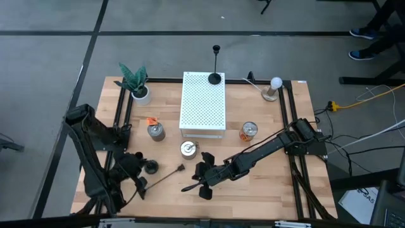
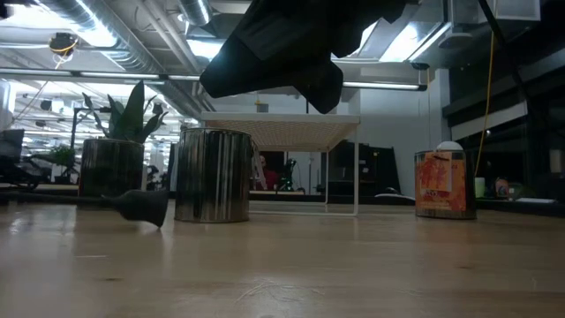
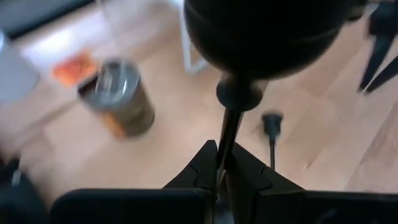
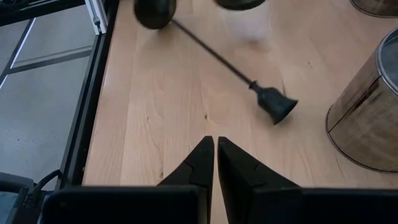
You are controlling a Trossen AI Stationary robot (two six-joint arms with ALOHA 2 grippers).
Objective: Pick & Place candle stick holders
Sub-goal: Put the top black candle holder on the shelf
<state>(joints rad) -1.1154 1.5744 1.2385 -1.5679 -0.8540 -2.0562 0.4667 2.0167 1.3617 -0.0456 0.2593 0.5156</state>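
Note:
My left gripper [image 1: 137,167] at the front left is shut on a black candlestick holder [image 1: 150,167], whose round base [image 3: 264,31] fills the top of the left wrist view. A second holder [image 1: 163,177] lies on its side on the table between the grippers, its cup [image 4: 277,106] toward the silver tin. A third holder [image 1: 215,77] stands upright by its base on the white perforated box [image 1: 204,107]. My right gripper [image 4: 215,146] is shut and empty over the front middle of the table [image 1: 201,185]. My left gripper pinches the holder's thin stem [image 3: 224,146] between its two fingertips. The stem runs on out past the fingertips, roughly in line with the fingers, to the round base at its far end. Whether the base rests on the table I cannot tell.
A silver tin with an orange tag [image 1: 155,131], a second silver tin [image 1: 188,149] and an orange can [image 1: 249,131] stand in front of the box. A potted plant [image 1: 136,85] is at the back left, and a white bulb on a wooden base [image 1: 274,87] at the back right.

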